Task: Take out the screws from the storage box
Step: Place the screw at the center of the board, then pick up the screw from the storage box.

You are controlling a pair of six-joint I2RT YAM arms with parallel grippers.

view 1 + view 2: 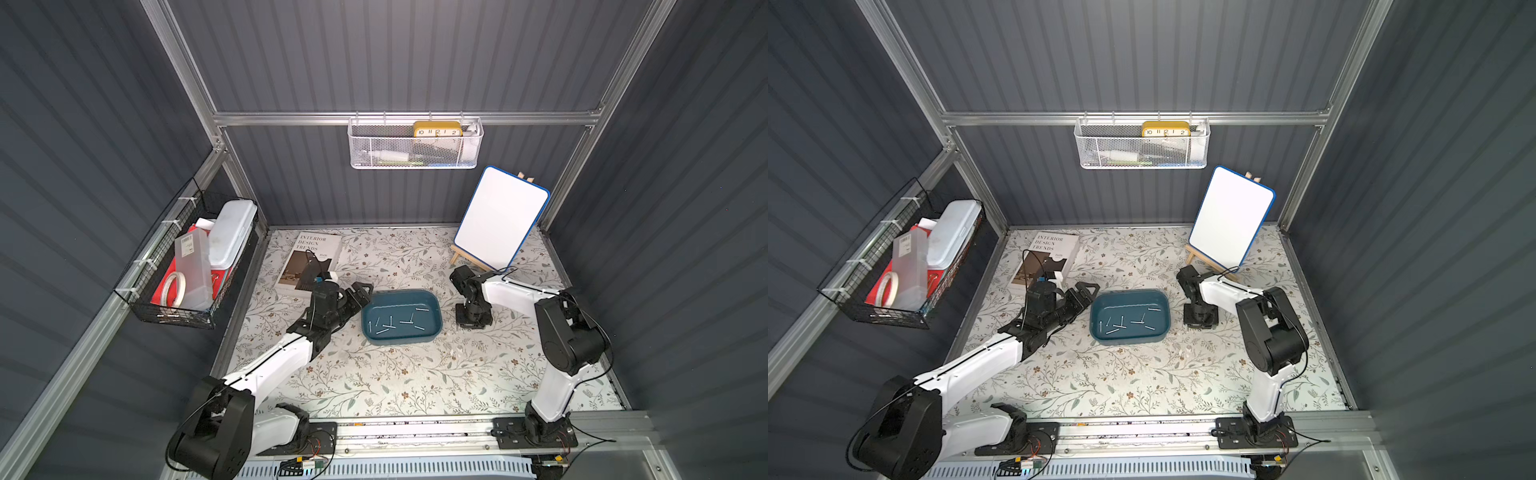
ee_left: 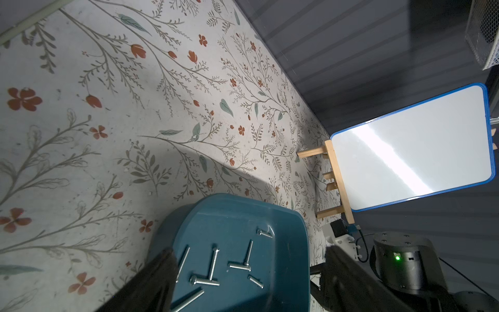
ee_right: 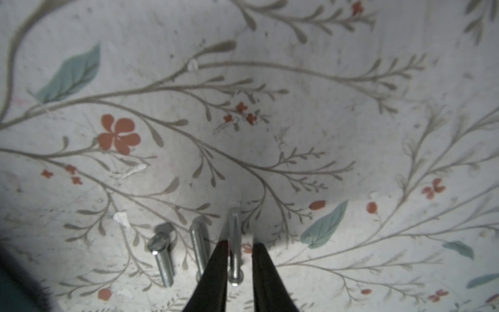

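The teal storage box (image 1: 399, 293) (image 1: 1128, 293) sits mid-table with several silvery screws (image 1: 390, 322) (image 1: 1125, 322) (image 2: 205, 282) lying in it. My left gripper (image 1: 361, 296) (image 1: 1086, 293) (image 2: 249, 250) is open at the box's left end, and the left wrist view shows the box (image 2: 243, 213) between its spread fingers. Right of the box, my right gripper (image 1: 473, 322) (image 1: 1200, 322) (image 3: 239, 243) points down at the mat. Its jaws stand slightly apart, open, around one screw (image 3: 235, 243) lying on the mat. Two more screws (image 3: 163, 262) (image 3: 198, 243) lie beside it.
A book (image 1: 309, 262) lies at the back left behind the left gripper. A whiteboard on a small easel (image 1: 500, 218) stands at the back right. A black wire basket (image 1: 187, 266) hangs on the left wall, and a white mesh basket (image 1: 415, 143) on the back wall.
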